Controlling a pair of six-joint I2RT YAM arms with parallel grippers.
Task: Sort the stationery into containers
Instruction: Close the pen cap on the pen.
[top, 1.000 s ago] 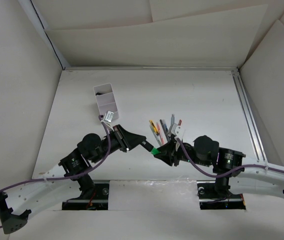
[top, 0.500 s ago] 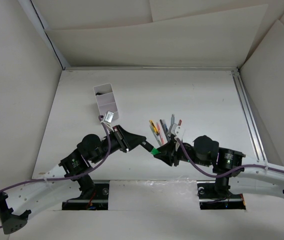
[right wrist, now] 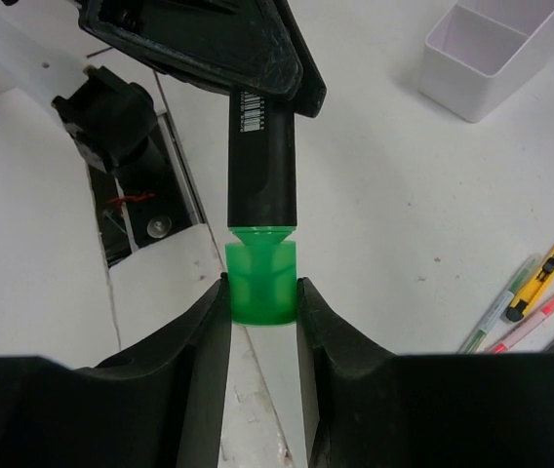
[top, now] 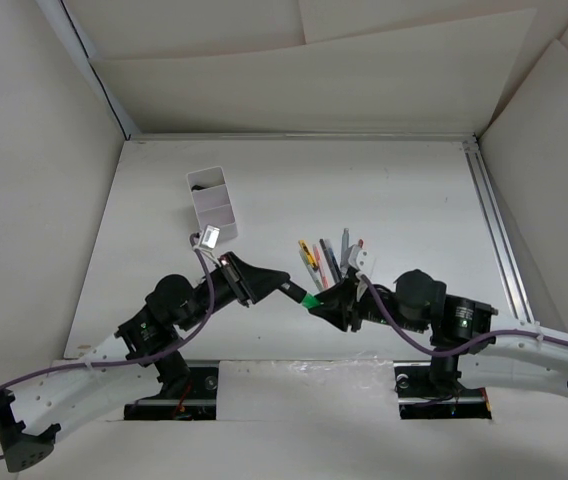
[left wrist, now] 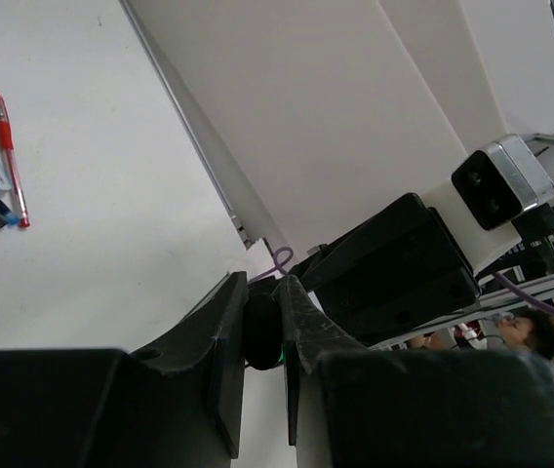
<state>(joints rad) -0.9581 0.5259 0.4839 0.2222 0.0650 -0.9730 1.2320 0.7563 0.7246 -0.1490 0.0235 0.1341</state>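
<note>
Pinching the green cap [right wrist: 260, 283] in my right claw [right wrist: 263, 304], I have my left claw [top: 282, 287] clenched on the black highlighter [right wrist: 262, 156], at the centre of the top view. The cap looks only partly seated, so I should push straight along the barrel, both grips firm, without bending sideways. The white box [top: 216, 215] sits upper left, and loose pens [top: 329, 255] lie just above my right claw.

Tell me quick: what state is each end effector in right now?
Left end effector: closed on the black highlighter.
Right end effector: closed on its green cap.
</note>
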